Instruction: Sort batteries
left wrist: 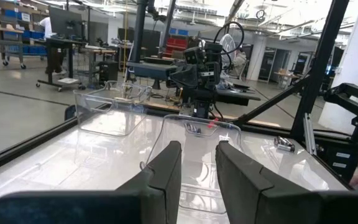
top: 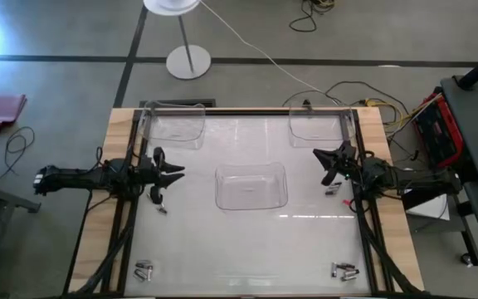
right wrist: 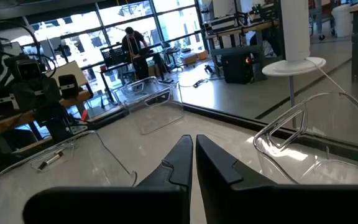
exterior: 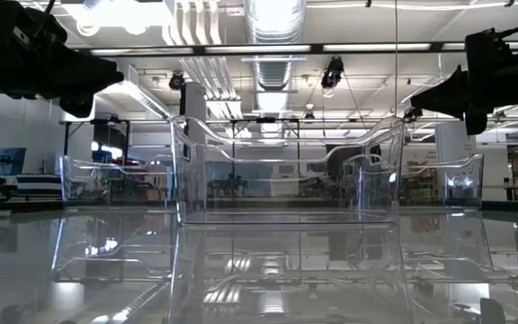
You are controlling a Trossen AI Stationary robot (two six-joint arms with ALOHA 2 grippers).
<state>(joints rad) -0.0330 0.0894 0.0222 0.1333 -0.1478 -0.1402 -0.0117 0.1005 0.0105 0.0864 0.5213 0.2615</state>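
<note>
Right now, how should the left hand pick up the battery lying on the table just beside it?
Probably from straight above, fingers closing across the middle of the battery. It is a tiny cylinder lying flat on the table, so only its round sides offer grip. The left hand hovers near it, fingers slightly apart; it likely needs to open wider first.

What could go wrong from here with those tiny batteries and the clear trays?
The batteries are far smaller than the grippers. The one near the left gripper, battery, could roll away if nudged. The right gripper has fingers nearly together, so it must open before picking the battery below it. The middle tray is clear and sits between both arms, so a sweep could knock it. The corner piles and lie close to the table's edge.
</note>
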